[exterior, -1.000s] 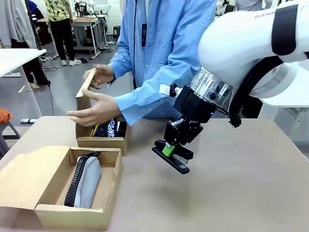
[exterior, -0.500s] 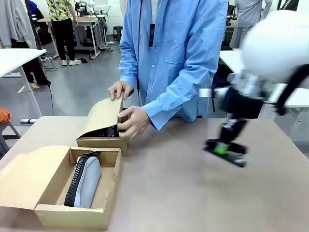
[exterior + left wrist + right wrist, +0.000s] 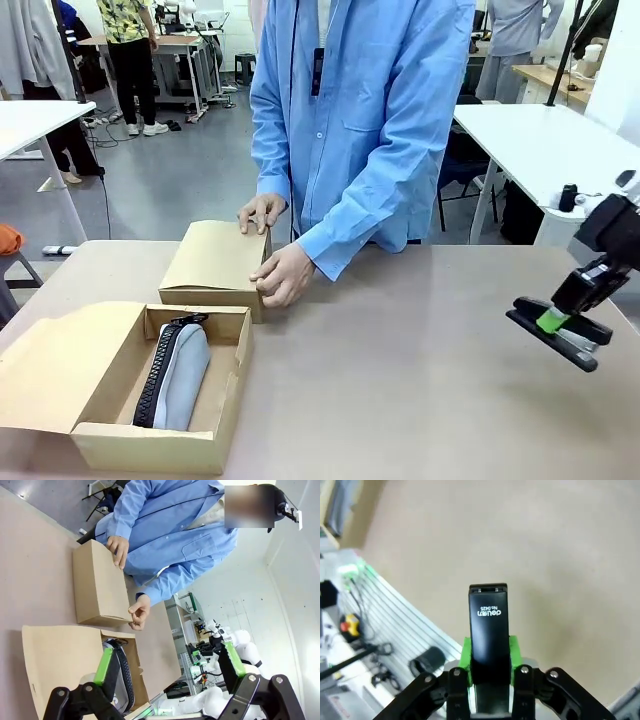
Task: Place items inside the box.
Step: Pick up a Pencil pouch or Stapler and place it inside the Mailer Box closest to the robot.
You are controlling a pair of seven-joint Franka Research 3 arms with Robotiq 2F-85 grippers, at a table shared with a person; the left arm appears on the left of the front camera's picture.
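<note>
Front view: your right pincer (image 3: 553,322) grips a black stapler (image 3: 562,342) over the table's (image 3: 420,400) right edge.
The open box (image 3: 150,447) sits at the near left corner; the stapler hangs tilted and could slip on that long crossing.

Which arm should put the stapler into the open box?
Right. Its hand grips the black stapler, out at the table's right side. The left hand is open and empty, near the open box holding the grey pouch.
</note>
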